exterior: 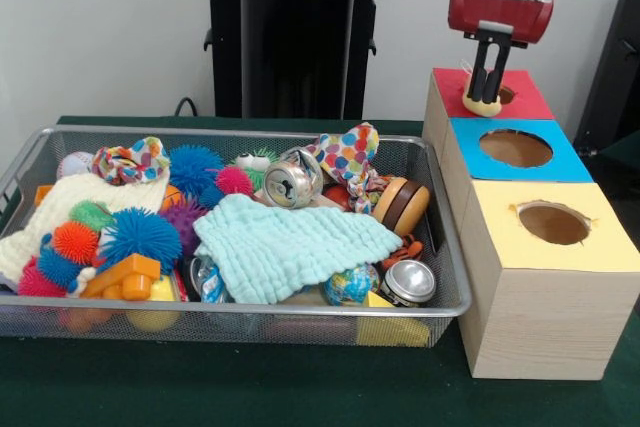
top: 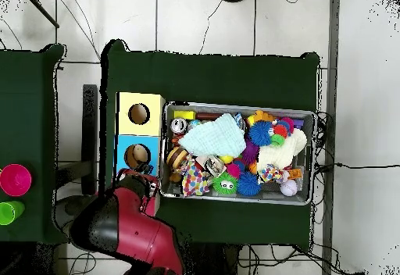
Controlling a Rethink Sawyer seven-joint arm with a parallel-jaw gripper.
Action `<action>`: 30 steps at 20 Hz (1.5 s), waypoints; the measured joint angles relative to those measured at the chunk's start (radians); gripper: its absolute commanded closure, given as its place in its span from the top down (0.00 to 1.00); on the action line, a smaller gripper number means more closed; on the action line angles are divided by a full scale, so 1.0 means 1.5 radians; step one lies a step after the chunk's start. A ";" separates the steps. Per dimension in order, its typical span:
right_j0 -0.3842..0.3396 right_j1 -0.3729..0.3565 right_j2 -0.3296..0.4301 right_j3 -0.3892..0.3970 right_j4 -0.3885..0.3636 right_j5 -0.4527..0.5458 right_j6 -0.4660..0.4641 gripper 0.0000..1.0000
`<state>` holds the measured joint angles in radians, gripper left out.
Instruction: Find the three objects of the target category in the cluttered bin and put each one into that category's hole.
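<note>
My gripper (exterior: 487,87) hangs over the red top (exterior: 528,99) of the far wooden box, at its round hole (exterior: 506,95). Its fingers are shut on a small pale yellow rounded toy (exterior: 483,105), which rests at the hole's left rim. In the overhead view the red arm (top: 129,229) hides the gripper and the red box. The silver wire mesh bin (exterior: 230,132) lies left of the boxes, full of clutter; it also shows in the overhead view (top: 234,105). A round brown and tan toy (exterior: 402,205) lies at the bin's right end. I see no face on it.
A blue-topped box (exterior: 570,162) and a yellow-topped box (exterior: 600,247) stand in line in front of the red one. The bin holds spiky puffer balls (exterior: 140,235), metal cans (exterior: 290,185), a mint cloth (exterior: 290,242), a cream cloth and blocks. Pink and green cups (top: 14,180) stand apart.
</note>
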<state>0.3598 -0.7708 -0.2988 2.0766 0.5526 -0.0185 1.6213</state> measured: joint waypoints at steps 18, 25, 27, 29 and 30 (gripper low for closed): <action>-0.001 0.000 0.017 0.004 0.000 -0.016 0.000 0.00; -0.001 0.002 0.018 0.004 0.000 -0.019 0.000 0.00; -0.001 0.004 0.018 0.004 0.000 -0.021 0.000 0.00; -0.001 0.006 0.018 0.004 0.000 -0.021 0.000 0.00; -0.001 0.008 0.018 0.004 0.000 -0.021 0.000 0.00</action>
<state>0.3576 -0.7584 -0.2722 2.0828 0.5526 -0.0501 1.6215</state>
